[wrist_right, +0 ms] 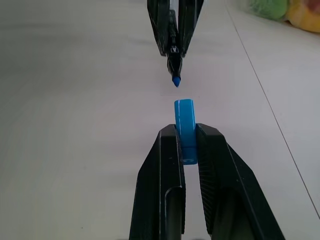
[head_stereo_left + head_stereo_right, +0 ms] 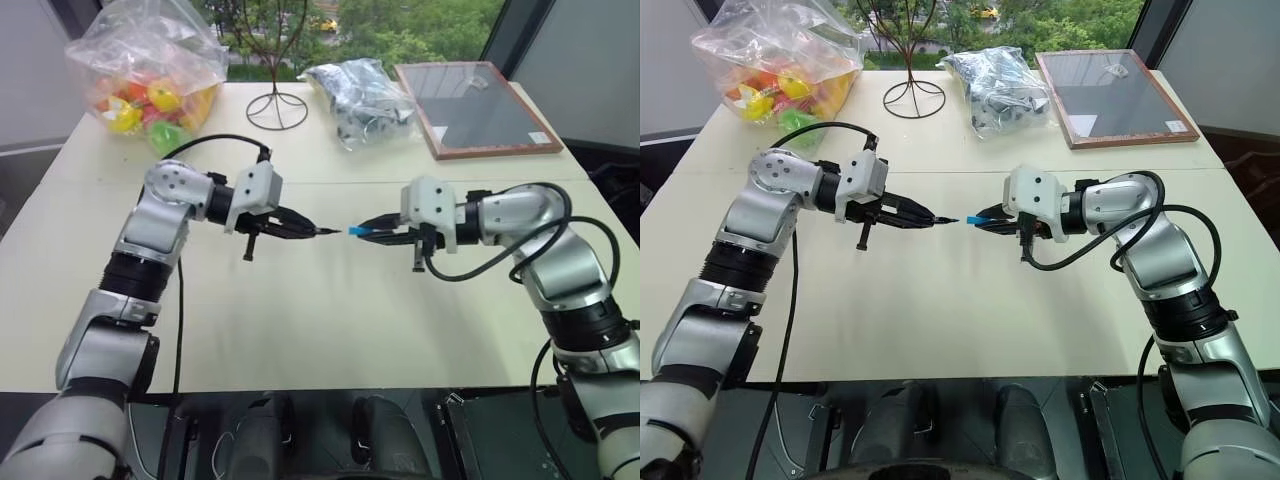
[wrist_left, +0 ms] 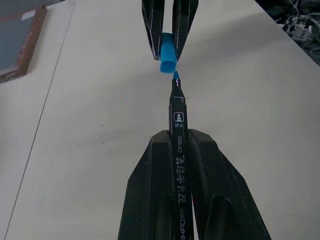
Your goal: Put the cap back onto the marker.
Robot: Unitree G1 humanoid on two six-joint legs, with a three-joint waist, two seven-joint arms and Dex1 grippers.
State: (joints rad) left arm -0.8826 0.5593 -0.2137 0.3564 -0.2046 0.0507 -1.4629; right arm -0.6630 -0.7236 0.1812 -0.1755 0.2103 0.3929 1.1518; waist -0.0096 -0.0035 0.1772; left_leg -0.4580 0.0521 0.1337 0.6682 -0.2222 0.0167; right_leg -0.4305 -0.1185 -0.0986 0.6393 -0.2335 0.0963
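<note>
Above the middle of the pale table [image 2: 300, 330], my two grippers face each other tip to tip. My left gripper [image 2: 300, 229] is shut on the black marker [image 3: 177, 150], whose bare blue tip [image 1: 176, 80] points toward the right. The bright blue cap [image 1: 184, 117] is held in my right gripper [image 2: 375, 231], which is shut on it, with the cap's open end facing the marker. Cap and tip stand a small gap apart, nearly in line. In the left wrist view the tip sits just below the cap's mouth [image 3: 168, 65].
At the back of the table are a clear bag of colourful toys [image 2: 150, 80], a wire stand [image 2: 277, 105], a bag of dark parts [image 2: 360, 95] and a wooden-framed board [image 2: 475, 108]. The table's front edge runs close below both arms.
</note>
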